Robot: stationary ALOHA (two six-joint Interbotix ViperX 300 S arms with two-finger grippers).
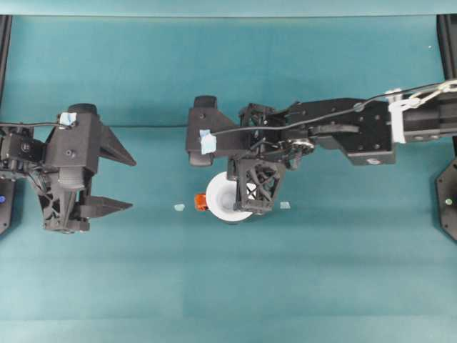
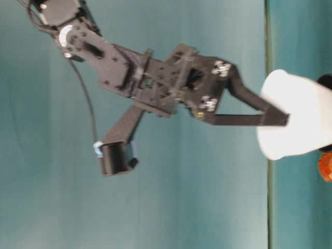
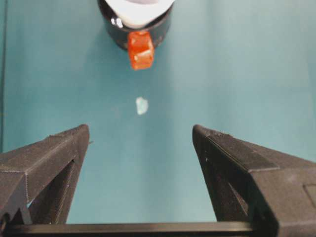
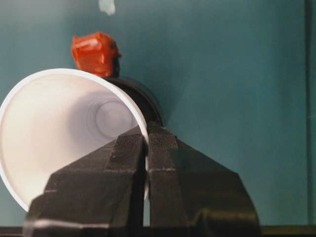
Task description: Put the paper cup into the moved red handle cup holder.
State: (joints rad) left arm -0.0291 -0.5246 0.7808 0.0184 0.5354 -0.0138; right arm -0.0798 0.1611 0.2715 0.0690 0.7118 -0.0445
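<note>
The white paper cup (image 1: 223, 199) is near the table's middle, its lower part inside the glossy black red handle cup holder (image 1: 239, 218). The holder's red handle (image 1: 201, 203) points toward the left arm. My right gripper (image 1: 244, 206) reaches across from the right and is shut on the cup's rim. In the right wrist view the right gripper (image 4: 146, 148) pinches the cup (image 4: 59, 133) wall, with the holder (image 4: 148, 101) behind it. From table level the cup (image 2: 298, 122) leans slightly. My left gripper (image 1: 125, 179) stands open and apart at the left, facing the holder (image 3: 116, 34).
Two small pale tape bits (image 1: 179, 207) (image 1: 285, 205) lie on the teal table on either side of the holder. Black frame posts (image 1: 448, 193) stand at the table's left and right edges.
</note>
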